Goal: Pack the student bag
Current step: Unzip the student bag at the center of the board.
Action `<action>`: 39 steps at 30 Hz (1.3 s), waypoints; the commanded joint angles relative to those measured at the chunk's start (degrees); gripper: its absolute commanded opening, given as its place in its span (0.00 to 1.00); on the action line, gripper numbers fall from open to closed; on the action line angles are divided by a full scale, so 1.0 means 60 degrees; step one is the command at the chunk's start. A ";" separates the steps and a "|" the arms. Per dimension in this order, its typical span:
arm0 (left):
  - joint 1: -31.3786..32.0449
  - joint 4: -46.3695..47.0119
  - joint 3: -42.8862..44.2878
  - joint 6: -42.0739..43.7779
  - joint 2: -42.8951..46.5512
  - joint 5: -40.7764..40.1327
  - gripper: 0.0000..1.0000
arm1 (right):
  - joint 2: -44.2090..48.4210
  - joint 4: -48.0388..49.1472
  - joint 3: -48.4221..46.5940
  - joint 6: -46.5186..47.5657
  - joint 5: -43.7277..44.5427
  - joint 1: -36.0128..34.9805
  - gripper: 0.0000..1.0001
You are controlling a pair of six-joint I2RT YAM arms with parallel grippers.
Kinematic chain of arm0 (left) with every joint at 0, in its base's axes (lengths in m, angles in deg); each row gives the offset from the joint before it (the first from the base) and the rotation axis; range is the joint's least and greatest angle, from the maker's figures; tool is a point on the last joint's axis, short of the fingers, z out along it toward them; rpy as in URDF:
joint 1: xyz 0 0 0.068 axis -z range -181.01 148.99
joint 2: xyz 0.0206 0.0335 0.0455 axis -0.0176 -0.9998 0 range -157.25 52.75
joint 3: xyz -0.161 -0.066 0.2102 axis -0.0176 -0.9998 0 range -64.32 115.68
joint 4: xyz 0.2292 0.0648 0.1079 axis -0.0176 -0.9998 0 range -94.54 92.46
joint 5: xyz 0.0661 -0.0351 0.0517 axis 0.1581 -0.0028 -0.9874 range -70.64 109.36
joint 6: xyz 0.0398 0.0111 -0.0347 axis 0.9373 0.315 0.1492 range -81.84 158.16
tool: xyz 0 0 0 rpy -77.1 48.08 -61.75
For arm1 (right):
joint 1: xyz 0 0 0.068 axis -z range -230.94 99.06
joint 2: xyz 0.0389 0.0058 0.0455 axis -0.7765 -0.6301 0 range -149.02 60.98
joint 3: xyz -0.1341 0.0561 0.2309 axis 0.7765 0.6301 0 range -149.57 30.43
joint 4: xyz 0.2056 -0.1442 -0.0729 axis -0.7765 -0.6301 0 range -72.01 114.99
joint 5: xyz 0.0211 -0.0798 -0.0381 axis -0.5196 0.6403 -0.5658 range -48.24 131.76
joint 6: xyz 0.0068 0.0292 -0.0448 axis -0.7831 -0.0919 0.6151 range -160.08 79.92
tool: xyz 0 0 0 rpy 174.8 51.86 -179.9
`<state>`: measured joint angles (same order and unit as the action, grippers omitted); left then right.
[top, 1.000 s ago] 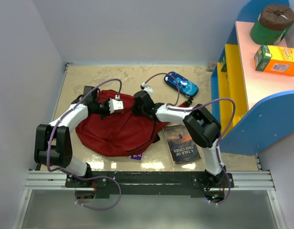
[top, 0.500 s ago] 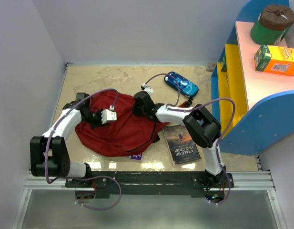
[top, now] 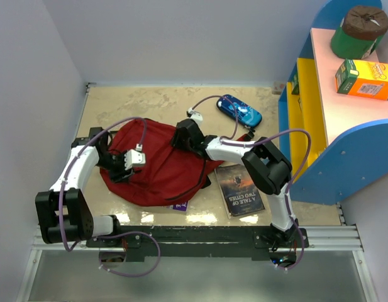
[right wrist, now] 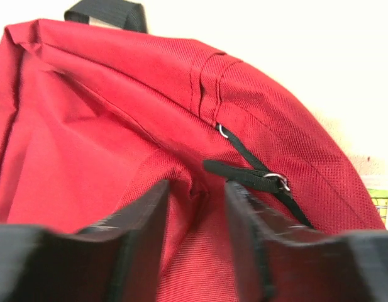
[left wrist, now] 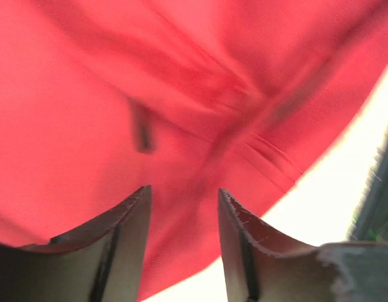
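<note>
Covering the white-walled cell's floor, the beige mottled tabletop [top: 156, 100] carries everything. A blue-and-yellow wooden shelf unit [top: 319, 132] stands along its right side. The large rounded dark-red fabric backpack [top: 162, 167] lies flattened left of centre, near the arm bases. A dark paperback book [top: 239, 189] lies just beside it on the right, and a small glossy blue pencil case [top: 239, 111] lies farther back. The left gripper [left wrist: 183, 195] hovers at the bag's left part, jaws parted and gripping nothing. The right gripper [right wrist: 197, 189] is at the bag's far edge, jaws likewise spread, near a black zipper pull [right wrist: 244, 173].
</note>
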<state>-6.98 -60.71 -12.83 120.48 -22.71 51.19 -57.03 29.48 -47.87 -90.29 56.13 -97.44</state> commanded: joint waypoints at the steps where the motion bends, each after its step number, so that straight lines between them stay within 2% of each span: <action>1: -0.0044 0.2525 0.1128 -0.3335 -0.0006 0.1240 0.53 | 0.0494 -0.0719 -0.0572 0.0298 0.0929 -0.0188 0.56; 3: -0.0044 0.4336 0.1263 -0.4676 -0.0094 0.1359 0.53 | 0.0714 -0.0937 -0.0543 0.0269 0.1135 -0.0277 0.60; 4: -0.0029 0.4957 0.1249 -0.5886 -0.0152 0.1490 0.53 | 0.0816 -0.0925 -0.0442 0.0269 0.1164 -0.0364 0.61; 6: 0.0044 0.6797 0.1117 -0.7123 -0.0357 0.1389 0.53 | 0.1167 -0.0881 -0.0339 0.0385 0.1588 -0.0555 0.62; 8: 0.0336 0.7785 0.0897 -0.8021 -0.0765 0.0966 0.53 | 0.1343 -0.0880 -0.0309 0.0547 0.1794 -0.0804 0.62; 11: 0.0907 0.7820 0.0765 -0.8023 -0.1453 0.0759 0.52 | 0.1388 -0.1728 -0.0645 0.0299 0.2130 -0.1068 0.62; 13: 0.1141 0.7834 0.0473 -0.7775 -0.1661 0.1093 0.52 | 0.1592 -0.1920 -0.0516 0.0064 0.2175 -0.1258 0.62; 16: 0.1172 0.8550 -0.0273 -0.7468 -0.1749 0.1184 0.53 | 0.2149 -0.1789 0.0170 -0.0199 0.2015 -0.1405 0.62; 21: 0.1260 0.9357 -0.0859 -0.7436 -0.1838 0.0291 0.53 | 0.2940 -0.1335 0.1286 -0.0594 0.2014 -0.1522 0.62; 31: 0.1961 0.7879 -0.0993 -0.7055 -0.1339 0.1535 0.62 | 0.3014 -0.0955 0.2516 -0.0932 0.1824 -0.1669 0.62; 34: 0.2124 0.7776 -0.1066 -0.7056 -0.1456 0.1492 0.68 | 0.2985 -0.0793 0.2810 -0.1005 0.1707 -0.1698 0.62; 35: 0.2139 0.7964 -0.1153 -0.7070 -0.1529 0.1404 0.88 | 0.2999 -0.0793 0.2869 -0.0977 0.1692 -0.1713 0.62; 36: 0.2168 0.8053 -0.1270 -0.7070 -0.1588 0.1302 0.94 | 0.3014 -0.0793 0.2928 -0.0918 0.1677 -0.1713 0.62; 39: 0.2168 0.8200 -0.1329 -0.7055 -0.1924 0.0935 1.00 | 0.3043 -0.0456 0.3177 -0.0918 0.1692 -0.1742 0.63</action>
<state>5.61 -12.26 -19.46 77.88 -32.41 56.96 -39.13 23.12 -30.17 -94.49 66.05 -107.54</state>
